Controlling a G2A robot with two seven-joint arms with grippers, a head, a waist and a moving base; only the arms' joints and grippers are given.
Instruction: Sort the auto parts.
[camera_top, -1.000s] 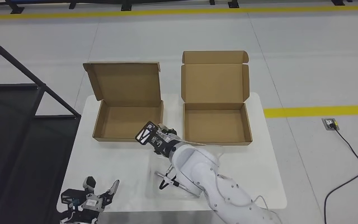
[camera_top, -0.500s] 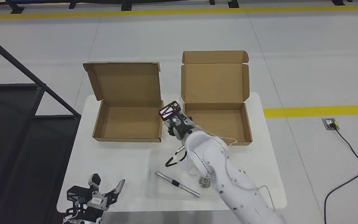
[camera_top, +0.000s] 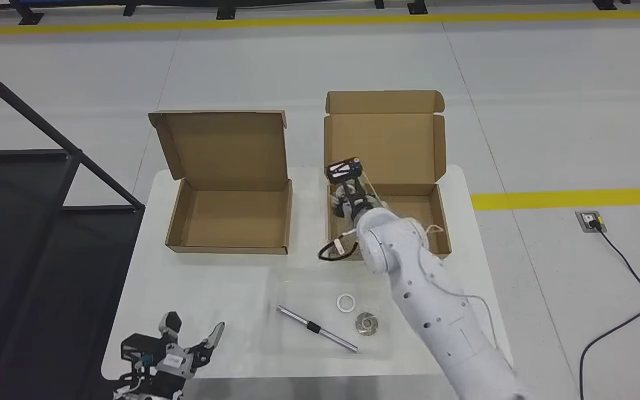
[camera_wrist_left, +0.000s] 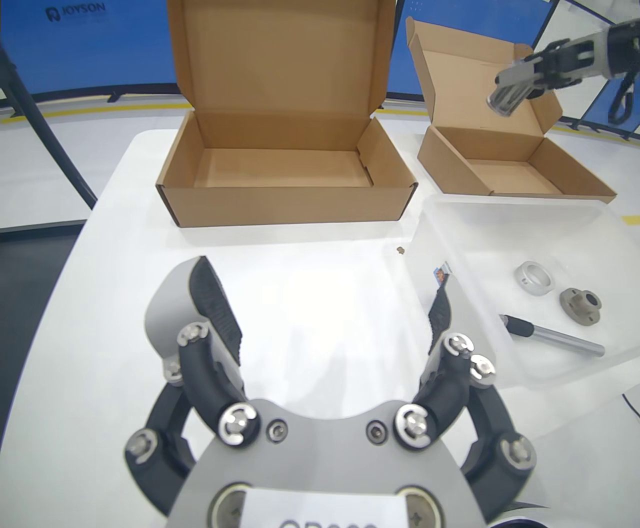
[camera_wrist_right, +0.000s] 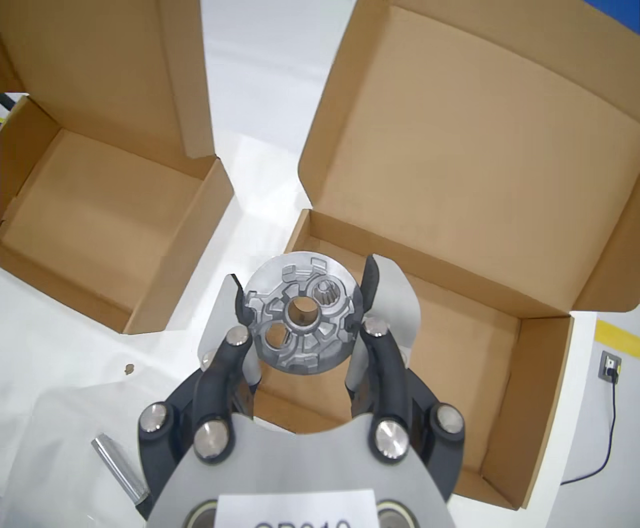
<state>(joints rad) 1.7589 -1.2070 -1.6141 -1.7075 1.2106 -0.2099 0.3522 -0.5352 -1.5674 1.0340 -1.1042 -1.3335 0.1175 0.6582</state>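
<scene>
- Bright, even light is falling from above onto the table (camera_top: 200, 290), leaving only faint, soft-edged shadows.
- In the left wrist view a pale shadow is spreading over the white surface beneath the left gripper (camera_wrist_left: 322, 285).
- The left box (camera_wrist_left: 280, 210) is holding mild shade along its inner walls.
- The steel rod (camera_wrist_left: 555, 337) is catching a thin highlight.
- The round metal part (camera_wrist_right: 300, 312) in the right gripper (camera_wrist_left: 515, 87) is giving off a dull sheen; seen from afar, that gripper is seemingly coming out smeared.
- Straight lines are bowing toward both wrist views' edges.
</scene>
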